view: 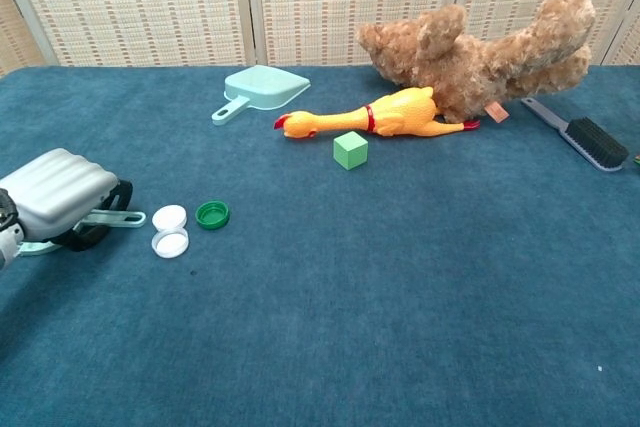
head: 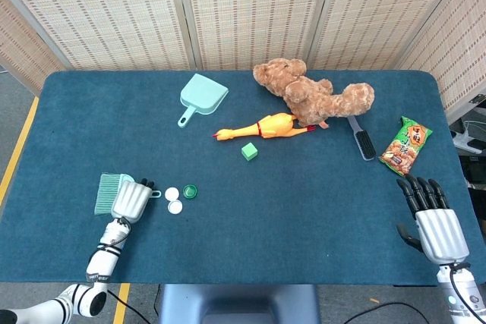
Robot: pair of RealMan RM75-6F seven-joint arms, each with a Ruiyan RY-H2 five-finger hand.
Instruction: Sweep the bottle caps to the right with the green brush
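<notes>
The green brush [head: 108, 191] lies at the front left of the table, its handle [view: 120, 217] pointing right toward the caps. My left hand [head: 131, 200] sits over that handle with its fingers curled down around it; the handle tip pokes out past the fingers. Just right of the tip are two white caps [head: 171, 193] [head: 175, 206] and a green cap [head: 190, 191], also seen in the chest view as the white caps [view: 169, 216] [view: 170, 241] and the green cap [view: 212, 213]. My right hand [head: 434, 218] rests open at the front right corner, fingers straight.
Farther back are a teal dustpan [head: 203, 96], a rubber chicken [head: 266, 127], a small green cube [head: 249, 151] and a teddy bear [head: 311, 95]. A black brush [head: 363, 140] and a snack bag [head: 406, 146] lie at the right.
</notes>
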